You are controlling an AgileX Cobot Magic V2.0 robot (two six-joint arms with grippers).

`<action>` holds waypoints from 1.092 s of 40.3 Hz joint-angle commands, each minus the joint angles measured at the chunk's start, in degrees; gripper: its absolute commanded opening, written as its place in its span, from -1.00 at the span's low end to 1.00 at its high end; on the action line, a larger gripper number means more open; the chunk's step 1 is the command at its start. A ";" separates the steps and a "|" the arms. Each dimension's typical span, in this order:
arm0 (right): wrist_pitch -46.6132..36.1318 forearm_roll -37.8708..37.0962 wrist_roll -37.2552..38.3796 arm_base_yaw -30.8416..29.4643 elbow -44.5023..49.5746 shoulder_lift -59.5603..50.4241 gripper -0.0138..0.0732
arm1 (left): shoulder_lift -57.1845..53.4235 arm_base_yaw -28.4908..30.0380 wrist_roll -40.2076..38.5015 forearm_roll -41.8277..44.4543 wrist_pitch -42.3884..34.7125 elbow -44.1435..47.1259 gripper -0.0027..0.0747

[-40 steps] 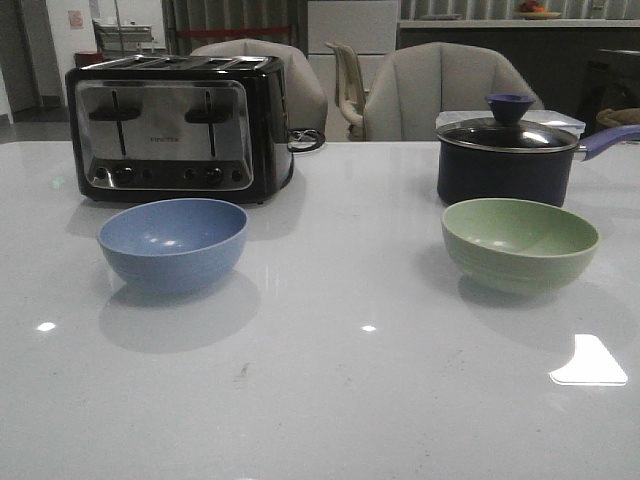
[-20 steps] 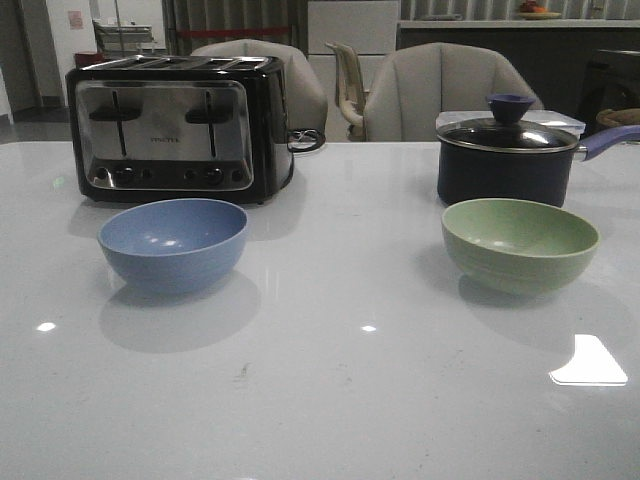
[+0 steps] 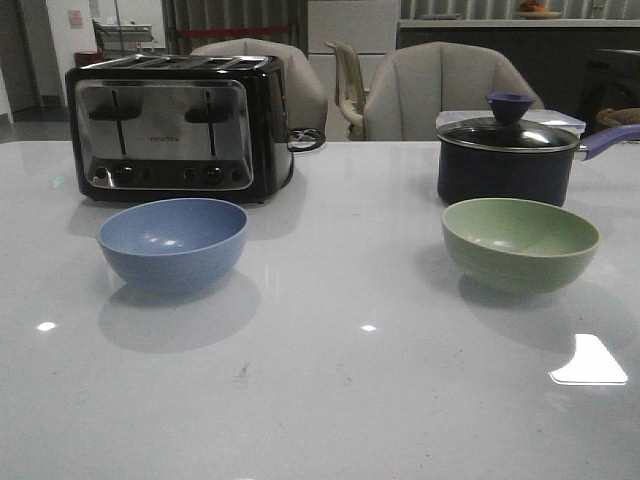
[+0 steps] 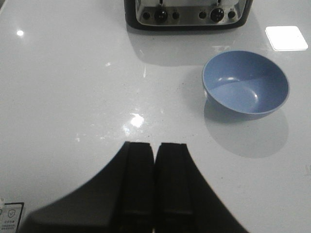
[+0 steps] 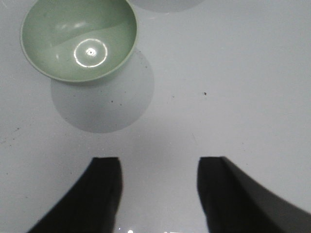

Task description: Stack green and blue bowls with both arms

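The dusty blue bowl [image 3: 173, 243] sits upright on the white table at the left, in front of the toaster. It also shows in the left wrist view [image 4: 245, 83]. The pale green bowl [image 3: 520, 243] sits upright at the right, in front of the saucepan, and shows in the right wrist view [image 5: 78, 40]. Both bowls are empty and far apart. My left gripper [image 4: 154, 145] is shut and empty above bare table, short of the blue bowl. My right gripper [image 5: 159, 162] is open and empty above bare table, short of the green bowl. Neither arm shows in the front view.
A black and chrome toaster [image 3: 178, 126] stands at the back left. A dark lidded saucepan [image 3: 508, 158] with a purple-blue knob and handle stands at the back right, close behind the green bowl. Chairs stand beyond the table's far edge.
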 commanded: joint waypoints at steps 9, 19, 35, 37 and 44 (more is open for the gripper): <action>-5.05 4.23 -0.20 -0.08 -14.44 19.61 0.67 | 5.40 -0.05 -0.56 0.00 -4.36 -1.77 -0.67; -5.00 6.56 -0.25 -0.08 -26.19 35.85 0.66 | 8.70 -0.05 -0.56 0.00 -4.77 -1.77 -0.67; -1.11 8.27 -0.49 0.03 -36.67 51.69 0.21 | 8.56 -0.05 -0.56 0.00 -7.80 -1.77 -0.67; -0.59 8.27 -0.75 0.03 -36.95 52.08 0.12 | 8.56 -0.05 -0.56 0.00 -7.80 -1.77 -0.67; 0.67 8.32 -0.80 0.03 -37.18 51.70 -0.37 | 8.56 -0.05 -0.56 0.00 -8.24 -1.77 -0.67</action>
